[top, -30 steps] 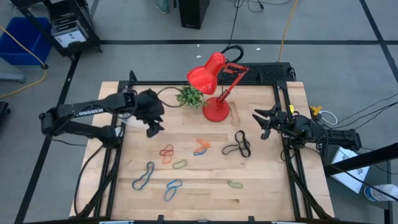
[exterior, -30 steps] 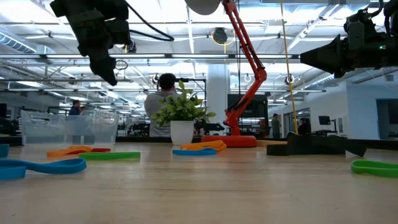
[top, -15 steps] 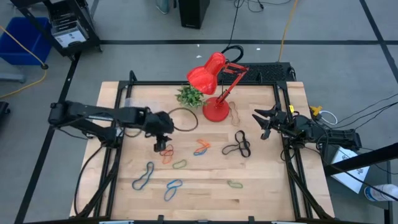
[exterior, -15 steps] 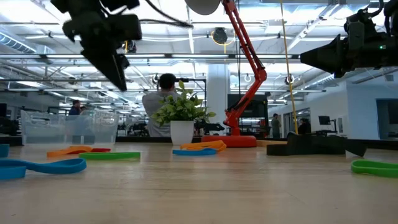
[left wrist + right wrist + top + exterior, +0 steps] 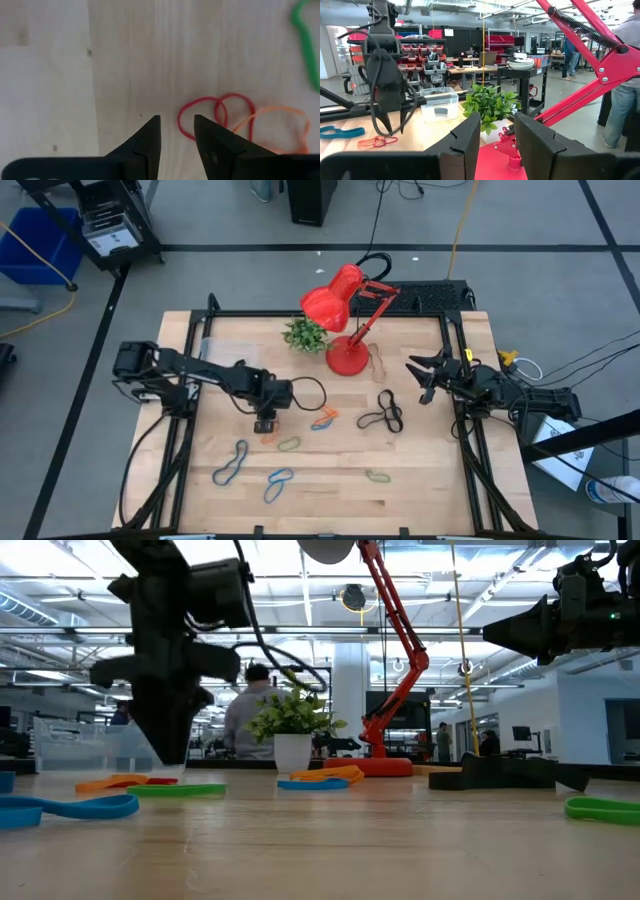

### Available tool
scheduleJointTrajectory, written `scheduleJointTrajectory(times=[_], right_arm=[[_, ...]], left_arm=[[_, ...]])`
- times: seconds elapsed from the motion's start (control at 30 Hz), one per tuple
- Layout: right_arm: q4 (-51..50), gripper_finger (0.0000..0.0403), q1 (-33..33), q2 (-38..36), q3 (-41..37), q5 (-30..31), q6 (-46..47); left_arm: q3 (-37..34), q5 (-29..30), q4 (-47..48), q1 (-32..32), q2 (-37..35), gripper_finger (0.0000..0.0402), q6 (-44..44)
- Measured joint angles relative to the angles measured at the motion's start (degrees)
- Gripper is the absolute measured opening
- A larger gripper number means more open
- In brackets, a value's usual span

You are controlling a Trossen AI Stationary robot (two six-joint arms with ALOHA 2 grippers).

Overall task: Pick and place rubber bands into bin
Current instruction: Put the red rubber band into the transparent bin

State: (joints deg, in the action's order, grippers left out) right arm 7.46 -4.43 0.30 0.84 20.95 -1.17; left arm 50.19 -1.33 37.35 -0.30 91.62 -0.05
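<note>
Jaws of the left gripper (image 5: 176, 131) stand slightly parted and empty, just above the tabletop (image 5: 120, 65) beside a red rubber band (image 5: 202, 117).

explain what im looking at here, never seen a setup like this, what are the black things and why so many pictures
The black things are two robot arms at a wooden table, each ending in a two-finger gripper. One camera looks down from above, one sits at table height, and one rides on each wrist. The left gripper hangs open just above a red rubber band and holds nothing. The right gripper waits at the table's right edge, open and empty. More rubber bands lie scattered about. A clear bin, a red lamp and a small plant stand at the far side.
</note>
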Motion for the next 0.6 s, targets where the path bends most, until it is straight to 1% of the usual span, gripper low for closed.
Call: scheduleJointTrajectory(times=[0.27, 0.37, 0.47, 0.6], right_arm=[[0.0, 0.0114, 0.0, 0.0, 0.0, 0.0, -0.18], [0.0, 0.0114, 0.0, 0.0, 0.0, 0.01, -0.18], [-0.01, 0.0114, 0.0, 0.0, -0.01, 0.0, -0.18], [-0.02, 0.0114, 0.0, 0.0, 0.0, 0.0, -0.16]], left_arm=[[0.25, -0.33, -0.24, 0.0, 4.22, 0.0124, 0.07], [0.28, -1.13, -0.36, 0.02, 4.93, 0.0118, 1.04], [0.24, -1.31, -0.51, 0.0, 5.0, 0.0099, 1.31], [0.19, -1.43, -0.7, 0.0, 5.03, 0.0061, 1.36]])
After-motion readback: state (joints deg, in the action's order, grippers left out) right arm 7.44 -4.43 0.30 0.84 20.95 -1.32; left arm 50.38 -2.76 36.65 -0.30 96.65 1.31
